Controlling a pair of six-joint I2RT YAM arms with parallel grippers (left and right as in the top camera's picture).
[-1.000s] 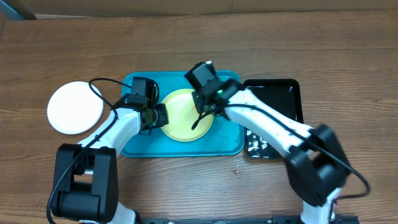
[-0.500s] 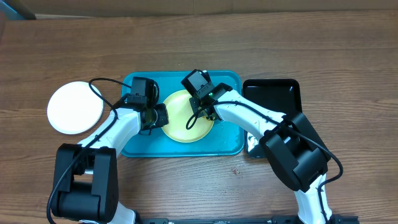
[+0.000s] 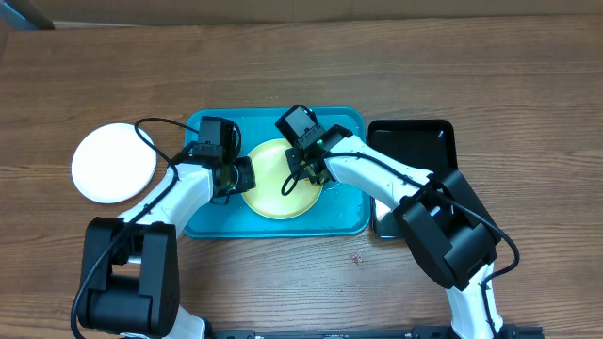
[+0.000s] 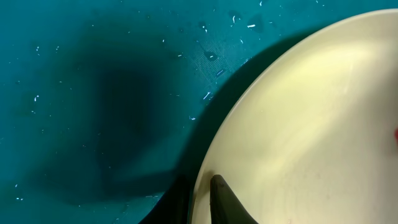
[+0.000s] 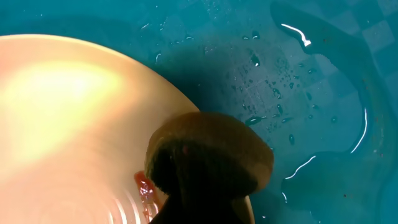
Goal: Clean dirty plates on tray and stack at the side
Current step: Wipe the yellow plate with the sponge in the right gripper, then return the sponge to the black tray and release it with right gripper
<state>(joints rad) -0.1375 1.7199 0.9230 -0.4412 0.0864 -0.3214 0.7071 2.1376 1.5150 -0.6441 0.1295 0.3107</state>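
Observation:
A pale yellow-green plate (image 3: 273, 188) lies in the turquoise tray (image 3: 344, 215). My left gripper (image 3: 243, 176) is shut on the plate's left rim; in the left wrist view its fingers (image 4: 202, 199) pinch the rim of the plate (image 4: 311, 124) over the tray (image 4: 93, 93). My right gripper (image 3: 303, 175) is shut on a brown sponge (image 5: 211, 152) and presses it on the plate (image 5: 74, 106) near its right edge, beside an orange-red smear (image 5: 143, 186). A white plate (image 3: 115, 162) sits on the table left of the tray; whether another lies under it I cannot tell.
A narrower black tray (image 3: 419, 151) stands just right of the turquoise tray, partly under my right arm. Water drops and a thin puddle lie on the tray floor (image 5: 298, 74). The wooden table (image 3: 471, 75) stretches all around.
My right arm swung its elbow in, and the gripper with the sponge came down onto the plate. The left gripper has kept its hold on the rim.

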